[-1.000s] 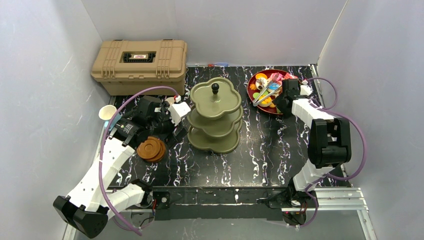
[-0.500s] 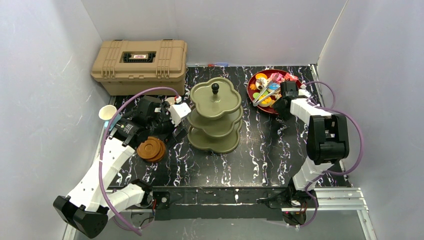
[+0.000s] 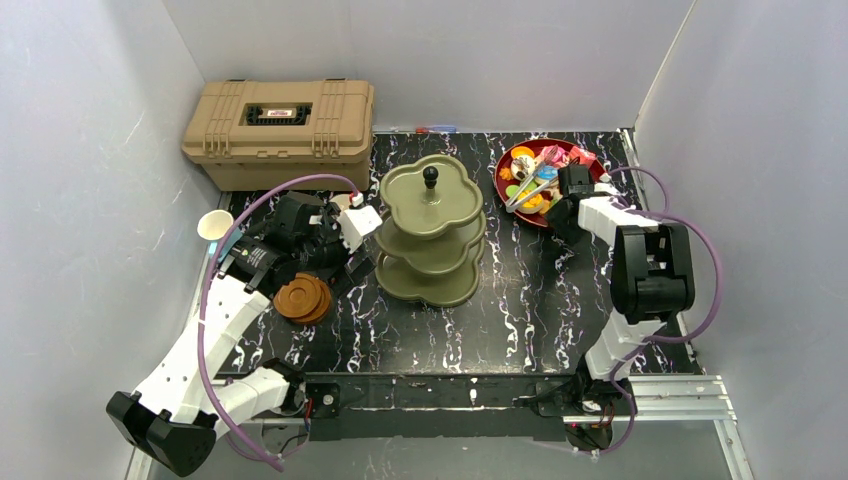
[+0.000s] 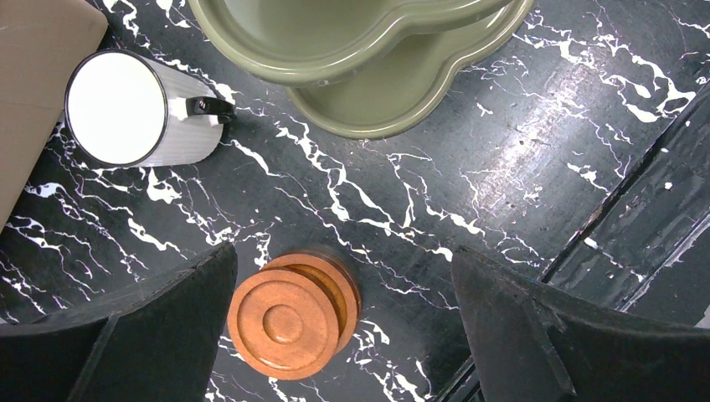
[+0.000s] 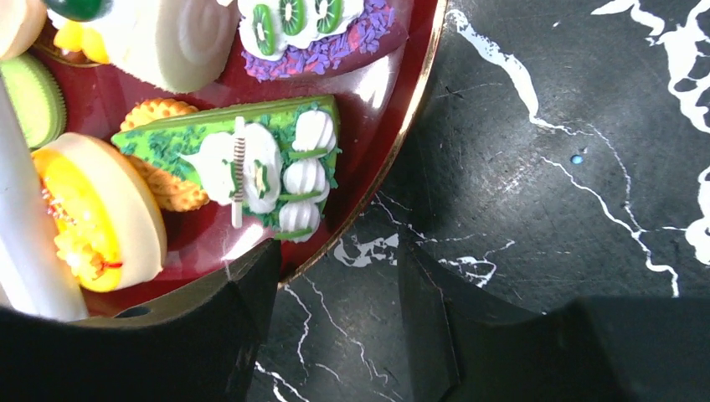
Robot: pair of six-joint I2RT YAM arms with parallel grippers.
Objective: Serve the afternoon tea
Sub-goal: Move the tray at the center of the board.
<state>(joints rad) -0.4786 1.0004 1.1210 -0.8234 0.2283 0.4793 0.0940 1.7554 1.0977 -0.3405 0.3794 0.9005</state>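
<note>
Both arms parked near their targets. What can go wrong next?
1. The right gripper has its jaws either side of the dark-red plate rim; closing may pinch the plate, not the green cake slice.
2. The left gripper, jaws open high beside the stacked wooden saucers, may lift both.

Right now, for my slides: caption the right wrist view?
Open right gripper at rim of dark-red plate, beside green cake slice.

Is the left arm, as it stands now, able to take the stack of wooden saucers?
Probably yes. The left fingers, open, hang high beside the wooden saucers, nothing lies between, and the white mug and the green stand are apart from them.
</note>
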